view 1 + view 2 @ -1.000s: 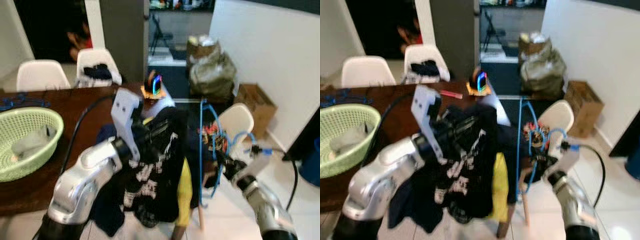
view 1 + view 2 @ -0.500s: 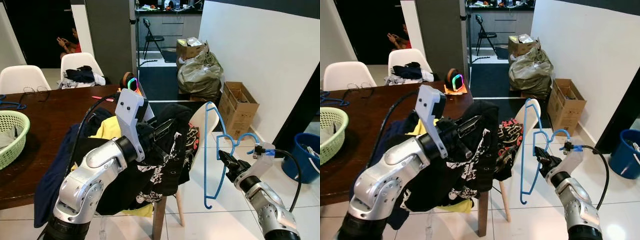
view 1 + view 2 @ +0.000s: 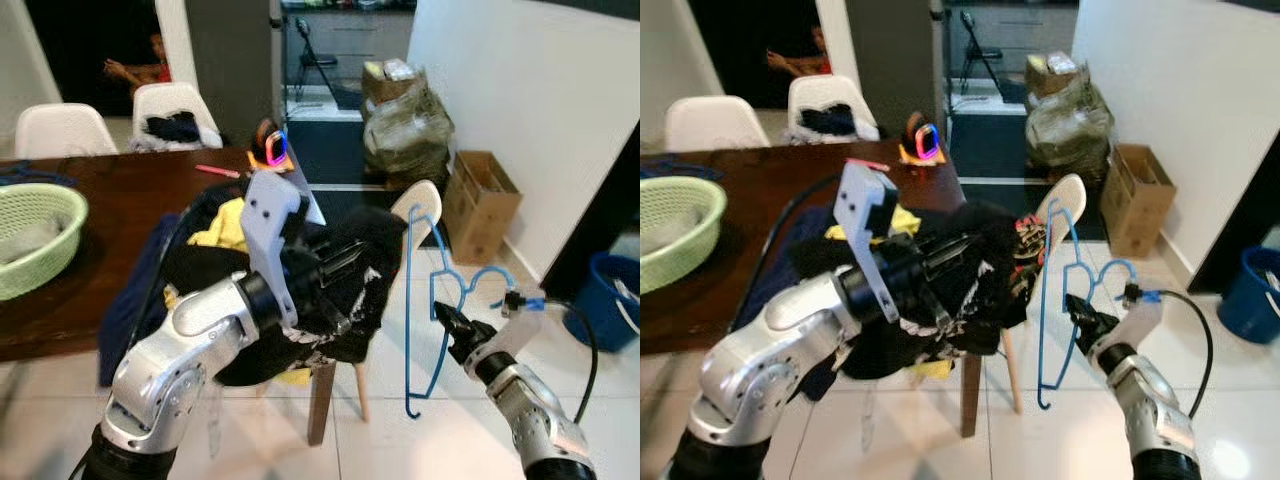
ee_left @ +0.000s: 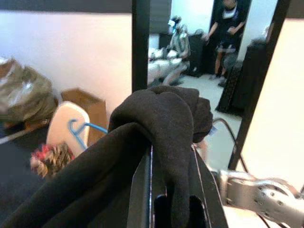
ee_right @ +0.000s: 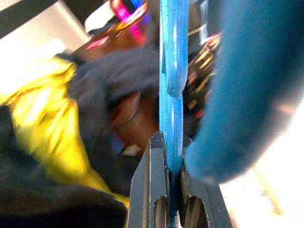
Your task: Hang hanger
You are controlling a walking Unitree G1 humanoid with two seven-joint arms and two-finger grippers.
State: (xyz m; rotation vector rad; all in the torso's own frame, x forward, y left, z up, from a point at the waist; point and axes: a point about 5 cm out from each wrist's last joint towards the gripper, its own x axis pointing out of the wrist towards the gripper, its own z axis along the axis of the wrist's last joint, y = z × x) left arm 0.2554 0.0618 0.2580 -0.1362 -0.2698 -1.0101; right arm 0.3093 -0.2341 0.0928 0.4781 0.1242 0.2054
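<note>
Two hands are busy, and you should read them apart. Your right hand [image 3: 1077, 309] is clamped narrow on the blue hanger [image 3: 1045, 300], gripping it partway along one thin bar; the right wrist view shows the bar pinched between the two black fingers [image 5: 151, 187]. The hanger hangs upright at about 4 o'clock from the chair [image 3: 420, 205], near it but not touching, with its hook pointing right, away from the chair. Your left hand [image 3: 335, 270] is closed on a bundle of black clothing [image 3: 340, 300], which drapes over the fingers in the left wrist view and hides them only partly.

Against half a second ago the whole scene has slid and tilted, so your head camera has moved; the green basket [image 3: 40, 235] on the brown bench [image 3: 90, 290] now shows much more of itself at 9 o'clock. The hanger sits in much the same place relative to your right arm, so the grip has held through the walk or turn. One second ago the picture was badly blurred; it is steadier now, though still soft.

For the task, that means the hanger is secure but not hung. No rail or rod shows ahead of you, so you probably need to keep turning to find one.
</note>
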